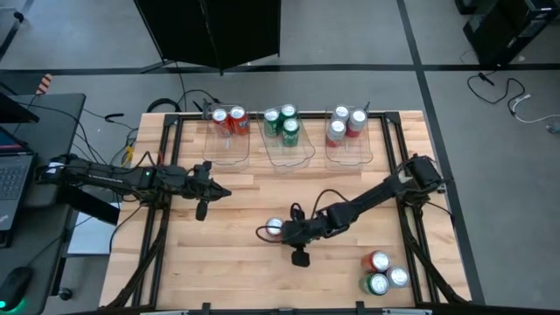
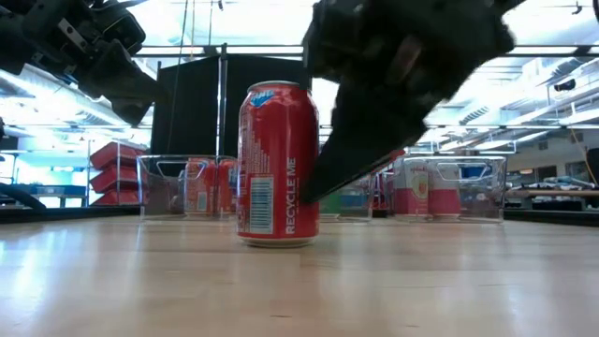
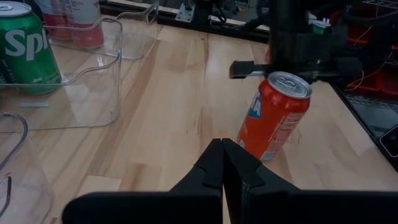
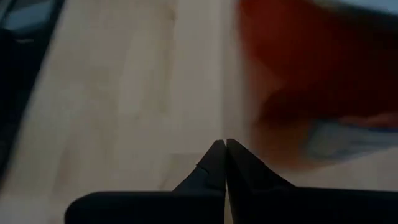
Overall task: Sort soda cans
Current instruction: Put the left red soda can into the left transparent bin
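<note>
Your right tool (image 1: 282,230) was low at mid-tabletop, right beside a lone red can (image 1: 275,227) that stood upright there. In the right wrist view its two fingers (image 4: 219,163) were pressed together, pinching nothing, and the can showed only as a red blur off to one side of them. I read that as a tool on the move next to the can, not around it, so no grip on it existed at that moment.

That can stood in open space, well apart from everything else, which made it an easy one to reach from either side.

Your left tool (image 1: 210,190) hung over the left half of the tabletop (image 1: 236,271), its fingers (image 3: 222,163) also shut together and empty, pointed toward the same red can (image 3: 273,115).

At the far edge stood three clear bins. The left bin (image 1: 226,147) held two red cans (image 1: 228,120). The middle bin (image 1: 289,150) held three green cans (image 1: 282,121). The right bin (image 1: 348,149) held three cans (image 1: 346,124), some of them red or pink-sided, though I could not tell their colours for sure. Three cans (image 1: 382,272) stood touching one another near the front right corner, still unsorted.

Judging by colour, the lone can belonged in the left bin, so the sort looked roughly two-thirds through.
</note>
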`<state>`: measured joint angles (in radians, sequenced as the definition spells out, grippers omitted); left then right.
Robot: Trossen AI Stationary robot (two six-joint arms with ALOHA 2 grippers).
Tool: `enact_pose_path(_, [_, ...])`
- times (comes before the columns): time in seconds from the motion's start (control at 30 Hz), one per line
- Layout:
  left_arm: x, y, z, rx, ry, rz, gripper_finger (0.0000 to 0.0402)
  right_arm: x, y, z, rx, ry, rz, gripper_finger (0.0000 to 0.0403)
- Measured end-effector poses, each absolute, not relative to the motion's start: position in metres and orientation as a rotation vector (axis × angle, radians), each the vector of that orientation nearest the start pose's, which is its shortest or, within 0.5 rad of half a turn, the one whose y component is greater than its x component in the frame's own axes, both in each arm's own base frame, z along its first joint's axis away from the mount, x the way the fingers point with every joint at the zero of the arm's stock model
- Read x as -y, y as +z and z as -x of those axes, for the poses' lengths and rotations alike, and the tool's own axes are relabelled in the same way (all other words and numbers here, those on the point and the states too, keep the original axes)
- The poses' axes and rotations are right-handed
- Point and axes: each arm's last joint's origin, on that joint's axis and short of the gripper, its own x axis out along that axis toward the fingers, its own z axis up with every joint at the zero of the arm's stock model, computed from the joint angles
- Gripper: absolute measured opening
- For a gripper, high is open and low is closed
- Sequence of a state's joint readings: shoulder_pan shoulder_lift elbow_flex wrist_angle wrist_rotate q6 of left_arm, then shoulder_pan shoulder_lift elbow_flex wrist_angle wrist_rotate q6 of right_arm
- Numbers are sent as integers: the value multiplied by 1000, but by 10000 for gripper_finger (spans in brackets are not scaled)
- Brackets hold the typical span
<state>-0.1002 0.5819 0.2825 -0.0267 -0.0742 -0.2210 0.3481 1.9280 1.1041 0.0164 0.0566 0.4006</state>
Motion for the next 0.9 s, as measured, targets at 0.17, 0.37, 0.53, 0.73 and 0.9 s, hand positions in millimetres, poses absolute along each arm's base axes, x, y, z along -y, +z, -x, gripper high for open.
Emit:
enact_pose_path(0.17, [12,203,-142,-328,11,196,0,-117,132,-380,-774,97,-204,0])
enact_pose_path(0.37, [12,202,-142,-329,13,207,0,-92,134,-391,-701,35,-151,0])
enact_pose_path(0.53, [12,203,-142,-328,13,209,0,-67,137,-399,-654,-11,-113,0])
enact_pose_path(0.73, [12,202,-144,-331,15,216,0,-46,141,-405,-597,-36,-77,0])
enact_pose_path(0.9, [13,200,-149,-334,19,235,0,-35,145,-409,-544,-49,-61,0])
